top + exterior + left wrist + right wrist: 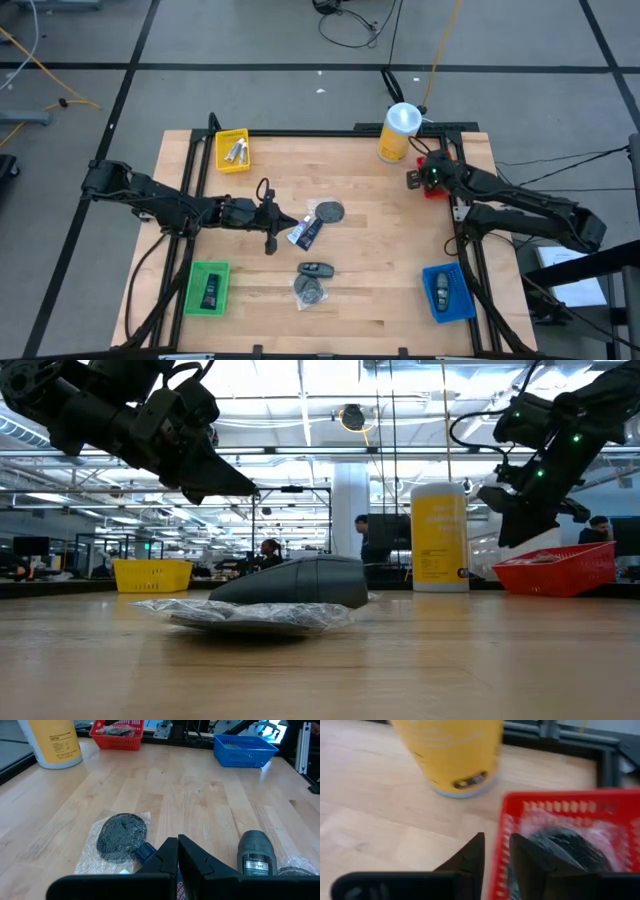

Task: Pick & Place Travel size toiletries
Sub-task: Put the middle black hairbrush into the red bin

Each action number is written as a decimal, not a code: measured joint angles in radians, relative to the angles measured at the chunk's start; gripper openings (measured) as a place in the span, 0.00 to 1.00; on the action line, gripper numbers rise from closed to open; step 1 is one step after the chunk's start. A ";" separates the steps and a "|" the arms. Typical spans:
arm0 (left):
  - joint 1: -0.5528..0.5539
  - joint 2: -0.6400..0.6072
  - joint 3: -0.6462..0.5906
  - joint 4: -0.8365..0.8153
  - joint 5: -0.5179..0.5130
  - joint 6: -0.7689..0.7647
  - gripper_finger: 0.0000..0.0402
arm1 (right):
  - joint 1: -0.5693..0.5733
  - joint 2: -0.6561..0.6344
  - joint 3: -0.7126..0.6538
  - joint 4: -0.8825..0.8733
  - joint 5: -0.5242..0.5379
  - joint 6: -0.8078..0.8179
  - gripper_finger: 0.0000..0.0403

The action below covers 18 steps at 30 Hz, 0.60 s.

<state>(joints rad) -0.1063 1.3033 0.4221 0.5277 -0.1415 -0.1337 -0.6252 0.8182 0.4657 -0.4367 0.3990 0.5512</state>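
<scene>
My left gripper (pixel 276 228) (pixel 178 851) is shut and hangs above the table middle (pixel 243 487), over a white tube and a dark blue tube (pixel 305 233) (pixel 145 851). Just past them lies a dark disc in clear wrap (pixel 329 212) (pixel 121 836). A dark grey deodorant bottle and a second wrapped disc (pixel 312 289) (pixel 250 615) lie nearer the near edge. My right gripper (pixel 427 179) (pixel 496 857) is narrowly open above the red tray (pixel 555 802) (pixel 555 570), where a wrapped dark disc (pixel 565 845) lies.
The yellow canister (pixel 399 132) (pixel 450 750) stands at the far edge beside the red tray. A yellow tray (pixel 232 150) holds white tubes, a green tray (pixel 208 288) holds a black pack, and a blue tray (pixel 447 292) holds an item. A black frame (pixel 470 250) borders the table.
</scene>
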 joint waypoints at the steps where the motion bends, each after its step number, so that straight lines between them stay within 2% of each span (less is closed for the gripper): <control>1: 0.000 0.000 0.000 0.000 0.000 0.000 0.02 | -0.007 0.001 0.001 -0.024 0.018 0.014 0.22; 5: 0.000 0.000 0.000 0.001 0.000 0.000 0.02 | -0.026 0.030 0.001 -0.128 0.153 0.044 0.20; 8: 0.000 0.000 0.000 0.001 0.000 0.001 0.02 | -0.028 0.072 0.000 -0.135 0.198 0.040 0.14; 13: 0.000 0.000 0.000 0.002 -0.023 0.002 0.02 | -0.028 0.165 0.000 -0.108 0.157 0.035 0.02; 18: 0.000 0.000 0.000 0.001 -0.024 0.002 0.02 | -0.028 0.224 0.000 -0.042 0.096 0.056 0.03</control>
<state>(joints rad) -0.1062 1.3033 0.4221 0.5289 -0.1658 -0.1318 -0.6536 1.0425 0.4660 -0.4783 0.4954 0.6069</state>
